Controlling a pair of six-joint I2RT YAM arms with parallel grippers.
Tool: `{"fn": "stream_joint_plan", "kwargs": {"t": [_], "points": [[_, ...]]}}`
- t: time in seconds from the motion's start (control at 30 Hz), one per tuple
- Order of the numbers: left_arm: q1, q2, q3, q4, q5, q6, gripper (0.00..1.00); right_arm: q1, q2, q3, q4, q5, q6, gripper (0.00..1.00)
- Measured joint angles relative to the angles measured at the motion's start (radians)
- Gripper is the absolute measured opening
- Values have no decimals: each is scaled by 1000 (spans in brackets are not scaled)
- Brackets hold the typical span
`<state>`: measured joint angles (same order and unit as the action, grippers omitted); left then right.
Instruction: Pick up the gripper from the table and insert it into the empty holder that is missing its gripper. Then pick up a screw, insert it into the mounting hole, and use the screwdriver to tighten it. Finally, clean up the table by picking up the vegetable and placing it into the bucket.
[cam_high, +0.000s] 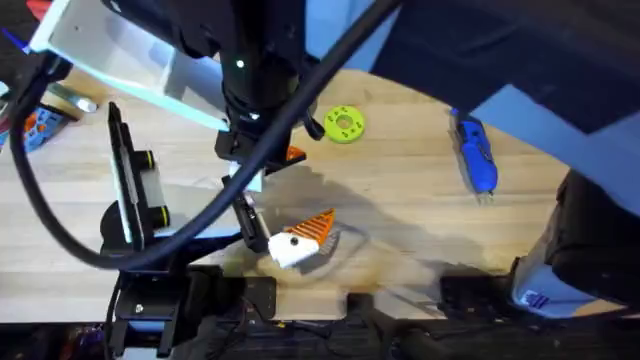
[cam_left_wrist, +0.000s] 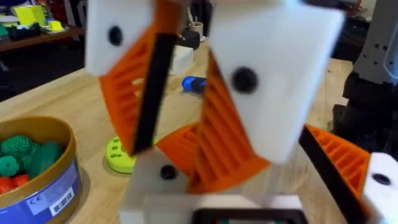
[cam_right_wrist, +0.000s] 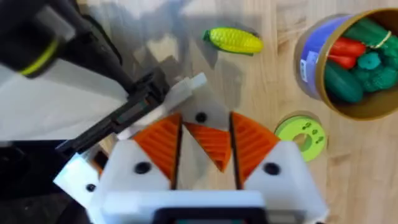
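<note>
Between the orange pads of the right gripper (cam_right_wrist: 206, 119) sits an orange wedge (cam_right_wrist: 210, 146), and the jaws look closed on it. The right wrist view looks down on the bench (cam_right_wrist: 280, 93) from well above. I cannot tell whether the left gripper (cam_left_wrist: 186, 62) has its jaws open or closed.

The step in hand seems to be seating the wedge in the empty holder. Lower slowly and keep the grip firm. Turn the wrist until the wedge's flat face lines up with the slot before pressing. A white block (cam_high: 288, 250) near the bench's front edge already carries its own orange piece, so that is probably not the target. I cannot pick out the empty holder with confidence.

The wedge's long axis runs along the fingers. Its narrow end points back toward the wrist and its broad end toward the fingertips.

The yellow vegetable (cam_right_wrist: 233, 40) lies on its side beside the bucket (cam_right_wrist: 311, 62), apart from it. The screwdriver (cam_high: 476, 155) lies well off to the right.
</note>
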<state>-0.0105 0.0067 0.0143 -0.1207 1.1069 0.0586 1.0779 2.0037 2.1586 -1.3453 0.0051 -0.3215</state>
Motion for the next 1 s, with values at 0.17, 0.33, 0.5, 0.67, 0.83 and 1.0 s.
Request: {"fn": "stream_joint_plan", "kwargs": {"t": [0.17,0.33,0.5,0.67,0.83,1.0], "points": [[0,0,0,0,0,2,986,-6,0,-2,-2,10,-1,715],[0,0,0,0,0,5,986,-10,0,-2,-5,14,-1,777],[0,0,0,0,4,9,986,-11,-4,-2,-10,22,0,858],[0,0,0,0,4,13,986,-11,-51,4,-51,16,4,905],[0,0,0,0,4,13,986,-43,-120,21,-63,12,42,907],[0,0,0,0,4,13,986,-110,-185,31,-67,11,123,908]]}}
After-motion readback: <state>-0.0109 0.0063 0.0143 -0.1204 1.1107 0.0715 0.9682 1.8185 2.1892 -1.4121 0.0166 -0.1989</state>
